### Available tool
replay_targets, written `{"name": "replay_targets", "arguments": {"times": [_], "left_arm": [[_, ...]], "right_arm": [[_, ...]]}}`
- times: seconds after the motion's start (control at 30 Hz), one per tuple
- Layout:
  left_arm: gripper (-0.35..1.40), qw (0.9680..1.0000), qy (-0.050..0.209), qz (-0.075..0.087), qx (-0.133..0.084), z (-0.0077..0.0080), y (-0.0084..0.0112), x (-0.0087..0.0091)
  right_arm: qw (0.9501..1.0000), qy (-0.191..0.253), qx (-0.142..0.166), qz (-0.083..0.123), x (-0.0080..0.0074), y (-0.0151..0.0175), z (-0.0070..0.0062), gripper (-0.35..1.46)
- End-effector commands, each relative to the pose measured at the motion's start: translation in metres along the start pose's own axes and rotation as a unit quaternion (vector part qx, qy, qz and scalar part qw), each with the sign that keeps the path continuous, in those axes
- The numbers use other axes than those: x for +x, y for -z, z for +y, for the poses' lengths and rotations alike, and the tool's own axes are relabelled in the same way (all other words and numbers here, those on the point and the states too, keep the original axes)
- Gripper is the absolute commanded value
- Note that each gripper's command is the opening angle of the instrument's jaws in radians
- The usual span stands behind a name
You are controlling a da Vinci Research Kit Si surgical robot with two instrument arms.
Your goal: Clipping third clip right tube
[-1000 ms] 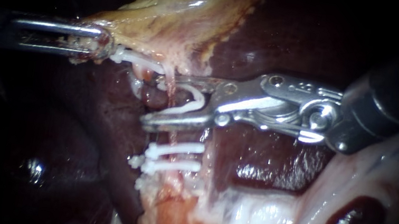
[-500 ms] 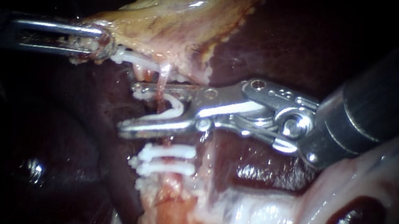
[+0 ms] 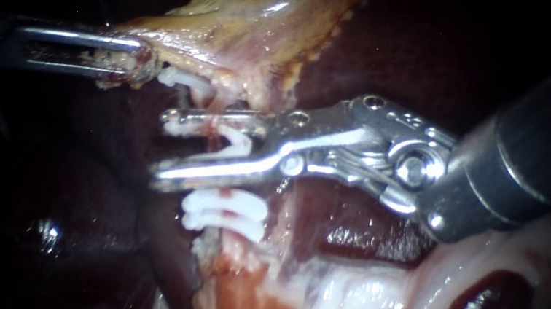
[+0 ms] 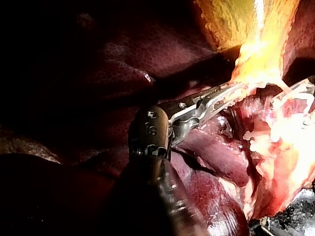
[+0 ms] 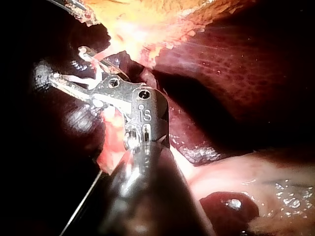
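Gripping: the left instrument (image 3: 134, 62) has its jaws pinched tight on the yellow edge of the gallbladder (image 3: 253, 18).
Right instrument (image 3: 161, 147): its jaws are spread wide, one on each side of the tube (image 3: 229, 249).
White clip (image 3: 239, 143): it sits bent open between those jaws and touches both of them.
Two shut clips (image 3: 227, 206): side by side on the tube, just under the lower jaw.
Top clip (image 3: 180, 79): just beside the left jaws.
Liver (image 3: 366, 235): dark red, behind everything.
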Motion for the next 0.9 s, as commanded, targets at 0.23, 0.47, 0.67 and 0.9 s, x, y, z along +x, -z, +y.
{"name": "replay_targets", "arguments": {"times": [0.23,0.47,0.67,0.9], "left_arm": [[-0.35,1.0,0.0,0.0,0.0,0.0,0.0,0.0],[-0.35,1.0,0.0,0.0,0.0,0.0,0.0,0.0],[-0.35,1.0,0.0,0.0,0.0,0.0,0.0,0.0],[-0.35,1.0,0.0,0.0,0.0,-0.0001,-0.0001,0.0]], "right_arm": [[0.9997,-0.018,-0.015,0.007,0.0001,0.0004,0.0008,0.31],[0.9991,-0.036,-0.02,0.01,0.0002,0.0013,0.0012,0.02],[0.9982,-0.054,-0.021,0.011,0.0003,0.0017,0.0011,-0.35],[0.9978,-0.054,-0.036,-0.009,0.0003,0.0019,0.0009,-0.35]]}}
